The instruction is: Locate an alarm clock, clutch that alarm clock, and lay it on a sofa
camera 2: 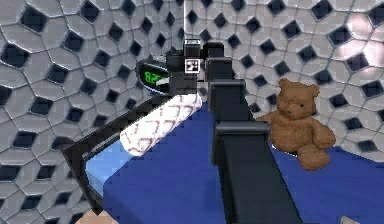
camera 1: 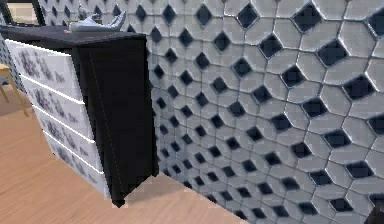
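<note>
In the arm side view an alarm clock [camera 2: 154,75], dark with green digits, hangs at the far end of my gripper [camera 2: 173,68]. It is clear of the bed, with the patterned wall behind it, so the gripper holds the clock. The dark arm bar [camera 2: 238,140] rises from the bottom edge over the blue bed [camera 2: 170,170]. Just below the clock lies a white patterned pillow [camera 2: 160,125].
A brown teddy bear [camera 2: 297,122] sits on the bed right of the arm. In the forward view a dark dresser [camera 1: 75,95] with white drawers stands at the left against a hexagon-tiled wall [camera 1: 270,110]. Grey objects [camera 1: 95,20] lie on top of the dresser. Wooden floor [camera 1: 40,185] lies before it.
</note>
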